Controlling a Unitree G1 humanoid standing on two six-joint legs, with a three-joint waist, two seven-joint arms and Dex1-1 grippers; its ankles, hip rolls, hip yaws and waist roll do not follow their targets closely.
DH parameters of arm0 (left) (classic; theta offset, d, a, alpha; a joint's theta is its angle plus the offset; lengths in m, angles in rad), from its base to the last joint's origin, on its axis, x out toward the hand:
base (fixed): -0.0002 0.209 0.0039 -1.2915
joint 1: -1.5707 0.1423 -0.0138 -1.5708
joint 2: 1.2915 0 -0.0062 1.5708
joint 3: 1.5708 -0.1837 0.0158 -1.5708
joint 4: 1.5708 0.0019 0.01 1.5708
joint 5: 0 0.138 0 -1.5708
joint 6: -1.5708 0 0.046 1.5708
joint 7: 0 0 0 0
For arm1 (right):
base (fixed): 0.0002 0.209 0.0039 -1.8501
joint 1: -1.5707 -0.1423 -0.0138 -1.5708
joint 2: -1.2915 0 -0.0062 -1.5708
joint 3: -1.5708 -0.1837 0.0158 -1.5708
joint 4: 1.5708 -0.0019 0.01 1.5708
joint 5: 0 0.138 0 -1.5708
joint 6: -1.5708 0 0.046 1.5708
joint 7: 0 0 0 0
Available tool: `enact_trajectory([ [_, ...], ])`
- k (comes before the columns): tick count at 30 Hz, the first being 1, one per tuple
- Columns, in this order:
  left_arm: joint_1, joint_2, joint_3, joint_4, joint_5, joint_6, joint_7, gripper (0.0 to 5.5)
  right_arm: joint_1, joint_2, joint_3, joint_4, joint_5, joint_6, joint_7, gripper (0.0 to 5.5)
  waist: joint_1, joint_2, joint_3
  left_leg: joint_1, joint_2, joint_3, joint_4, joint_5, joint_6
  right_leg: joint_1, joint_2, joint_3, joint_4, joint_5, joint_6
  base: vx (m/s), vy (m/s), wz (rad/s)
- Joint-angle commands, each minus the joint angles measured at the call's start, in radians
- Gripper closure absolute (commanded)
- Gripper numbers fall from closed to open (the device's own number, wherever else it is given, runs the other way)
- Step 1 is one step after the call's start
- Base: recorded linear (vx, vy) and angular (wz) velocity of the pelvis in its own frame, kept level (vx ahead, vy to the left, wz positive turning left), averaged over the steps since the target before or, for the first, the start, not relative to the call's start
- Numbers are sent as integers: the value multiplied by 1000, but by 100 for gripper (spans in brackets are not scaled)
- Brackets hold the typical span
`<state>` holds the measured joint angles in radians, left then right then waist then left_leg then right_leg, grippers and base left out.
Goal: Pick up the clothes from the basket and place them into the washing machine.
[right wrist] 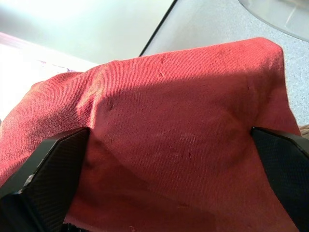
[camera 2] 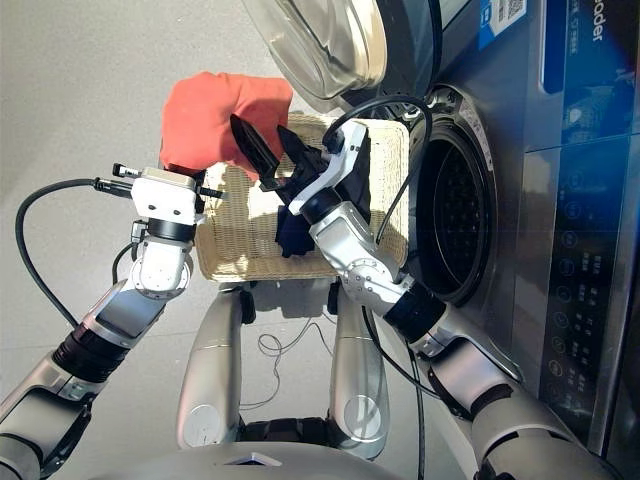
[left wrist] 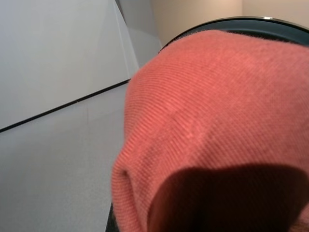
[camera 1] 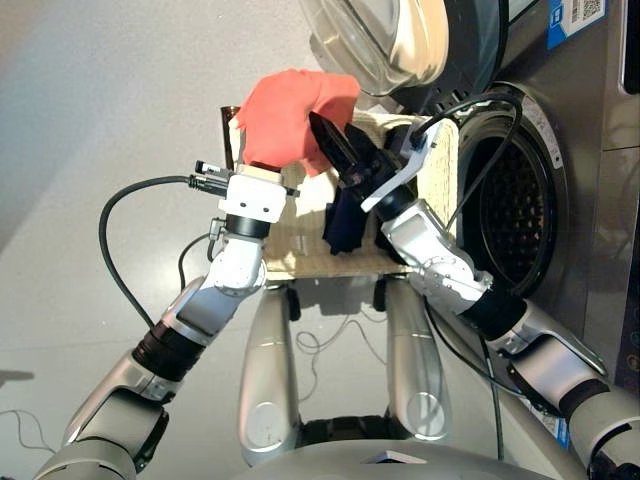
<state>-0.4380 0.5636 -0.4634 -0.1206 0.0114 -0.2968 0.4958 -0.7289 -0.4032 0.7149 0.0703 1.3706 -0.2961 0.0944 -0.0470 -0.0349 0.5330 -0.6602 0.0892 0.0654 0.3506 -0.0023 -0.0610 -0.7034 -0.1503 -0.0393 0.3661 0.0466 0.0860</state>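
Note:
The coral-red garment (camera 1: 295,115) is lifted above the cream-white basket (camera 1: 300,250), bunched over my left gripper (camera 1: 270,150), which it hides. It also fills the left wrist view (left wrist: 217,121). My right gripper (camera 2: 258,130) is open, its black fingers (right wrist: 48,169) spread wide against the red cloth (right wrist: 183,121). A navy blue garment (camera 1: 348,225) lies in the basket under my right wrist. To the right stands the washing machine, its perforated drum (camera 1: 510,210) exposed. Its round glass door (camera 1: 390,40) is swung open above the basket's far side.
Black cables loop out from my left wrist (camera 1: 105,230) and over my right arm (camera 2: 400,110). The machine's dark control panel (camera 2: 590,250) rises at the far right. Grey floor (camera 1: 100,90) lies to the left of the basket.

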Motion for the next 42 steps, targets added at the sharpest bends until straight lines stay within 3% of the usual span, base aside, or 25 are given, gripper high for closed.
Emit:
enact_trajectory([
  [1, -71, -11, -44, -199, 4, -100, -30, 550, -77, 50, 16, -57, -4, -9, 30, 0, 18, 21, -13, -23, -66, -23, 1, -16, 30, -31, 13, 17, -7, -4, 17, 0, 0, 0],
  [10, -77, -9, -52, -200, -11, -99, -48, 550, -99, 55, 31, -60, -12, 0, 30, 0, 20, 22, -13, -30, -64, -24, -2, -8, 29, -36, 13, 11, -6, -2, 14, 0, 0, 0],
  [11, -78, -9, -53, -200, -12, -100, -49, 550, -99, 57, 34, -61, -10, 2, 30, 140, 21, 22, -13, -29, -64, -25, -3, -7, 28, -36, 13, 11, -6, -2, 14, 0, 0, 0],
  [14, -78, -3, -55, -203, -14, -101, -53, 550, -100, 61, 40, -58, -8, 5, 26, 425, 22, 24, -13, -31, -65, -27, -3, -7, 28, -36, 13, 11, -6, -1, 14, 0, 0, 0],
  [16, -80, 1, -56, -205, -16, -99, -55, 550, -102, 64, 45, -55, -7, 7, 22, 550, 22, 25, -13, -32, -66, -27, -2, -7, 29, -37, 13, 12, -6, -1, 14, 0, 0, 0],
  [37, -67, 2, -60, -191, -46, -91, -58, 550, -74, 42, 29, -53, -11, -7, -3, 550, 19, 25, -13, -40, -69, -27, 12, -16, 31, -43, 14, 20, -2, -2, 14, 0, 0, 0],
  [38, -67, 2, -60, -191, -46, -91, -58, 524, -74, 42, 29, -53, -11, -7, -3, 550, 19, 26, -13, -40, -69, -27, 12, -16, 31, -43, 14, 20, -3, -2, 14, 0, 0, 0],
  [40, -54, 0, -52, -186, -58, -87, -56, 32, -46, 40, 1, -47, -30, -23, -23, 550, 17, 26, -13, -43, -69, -28, 12, -15, 32, -44, 14, 19, -4, -1, 15, 0, 0, 0],
  [42, -38, -2, -46, -170, -71, -80, -42, 0, -2, 51, -45, -17, -57, -59, -75, 550, 15, 27, -13, -51, -70, -27, 18, -16, 31, -47, 14, 17, -1, -2, 15, 0, 0, 0],
])
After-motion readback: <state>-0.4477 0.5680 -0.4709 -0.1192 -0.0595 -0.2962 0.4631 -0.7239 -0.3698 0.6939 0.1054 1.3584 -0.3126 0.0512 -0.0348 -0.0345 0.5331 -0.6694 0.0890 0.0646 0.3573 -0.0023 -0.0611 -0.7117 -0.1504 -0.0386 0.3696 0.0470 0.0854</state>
